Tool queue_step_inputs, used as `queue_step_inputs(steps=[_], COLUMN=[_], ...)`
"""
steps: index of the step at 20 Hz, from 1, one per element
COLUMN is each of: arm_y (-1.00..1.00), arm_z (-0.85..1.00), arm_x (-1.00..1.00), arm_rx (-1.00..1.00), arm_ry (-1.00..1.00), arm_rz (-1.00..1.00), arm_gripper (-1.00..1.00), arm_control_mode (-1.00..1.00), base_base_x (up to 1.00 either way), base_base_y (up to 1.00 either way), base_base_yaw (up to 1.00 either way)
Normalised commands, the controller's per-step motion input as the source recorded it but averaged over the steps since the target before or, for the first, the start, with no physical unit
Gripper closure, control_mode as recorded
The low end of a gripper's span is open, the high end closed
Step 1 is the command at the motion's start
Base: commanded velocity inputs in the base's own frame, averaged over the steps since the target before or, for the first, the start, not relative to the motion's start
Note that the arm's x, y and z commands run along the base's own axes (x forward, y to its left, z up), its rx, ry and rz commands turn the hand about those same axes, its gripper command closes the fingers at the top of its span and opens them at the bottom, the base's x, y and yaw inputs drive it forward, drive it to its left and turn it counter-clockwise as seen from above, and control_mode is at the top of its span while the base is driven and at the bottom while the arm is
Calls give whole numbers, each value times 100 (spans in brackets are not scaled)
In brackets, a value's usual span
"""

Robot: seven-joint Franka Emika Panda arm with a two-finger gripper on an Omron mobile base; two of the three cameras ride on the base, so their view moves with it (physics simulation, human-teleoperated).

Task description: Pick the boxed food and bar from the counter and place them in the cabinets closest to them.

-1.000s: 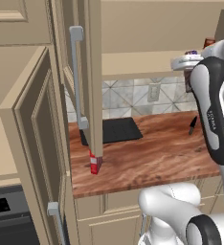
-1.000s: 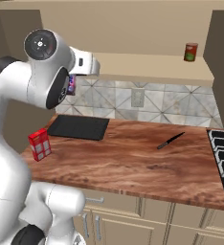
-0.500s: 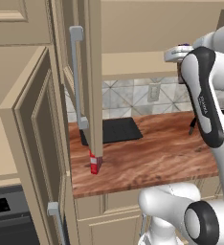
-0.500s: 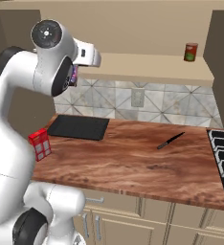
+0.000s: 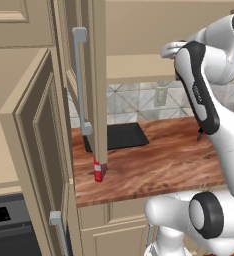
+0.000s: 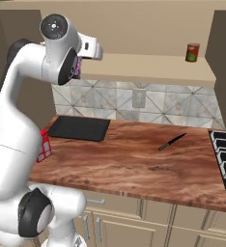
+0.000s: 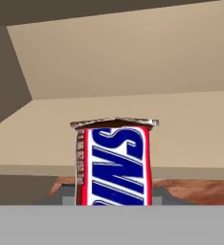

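My gripper (image 6: 79, 64) is raised to the open upper cabinet's shelf (image 6: 148, 65) and is shut on the bar (image 6: 77, 70), which peeks out dark purple beside the white arm. In the hand view the bar (image 7: 114, 162) stands upright just in front of the camera, its wrapper lettered red, white and blue, with the tan shelf (image 7: 190, 129) behind it. From the left, the hand (image 5: 171, 48) sits at the shelf's front edge. The boxed food (image 5: 99, 170) stands on the counter (image 5: 159, 170) at its left end, half hidden by the open cabinet door (image 5: 96, 80); the arm partly covers the boxed food (image 6: 43, 146).
A black mat (image 6: 78, 128) lies at the back left of the counter and a black knife (image 6: 172, 141) lies further right. A red-and-green can (image 6: 192, 52) stands on the shelf's right part. A stovetop (image 6: 223, 149) borders the counter's right end. A second door (image 5: 39, 150) hangs open lower left.
The arm has lifted and carried the bar up and toward the cabinet shelf, leftward in the left base view. The box, knife and can have not moved.
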Motion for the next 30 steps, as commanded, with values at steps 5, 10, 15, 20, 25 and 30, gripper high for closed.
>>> queue_step_inputs(steps=[5, 10, 15, 20, 25, 30], arm_y=[5, 5, 7, 4, 0, 1], arm_z=[-1, 0, -13, -26, -24, -11], arm_x=[51, 60, 56, 48, 44, 56], arm_rx=[-1, -1, -4, -8, -3, 0], arm_ry=[0, 0, 0, -3, -5, -7], arm_rz=[0, 0, 0, 0, 0, 0], arm_gripper=[100, 100, 100, 100, 100, 100], arm_control_mode=[-100, -100, -100, -100, -100, -100], base_base_x=[0, 0, 0, 0, 0, 0], base_base_y=[0, 0, 0, 0, 0, 0], base_base_yaw=[0, 0, 0, 0, 0, 0])
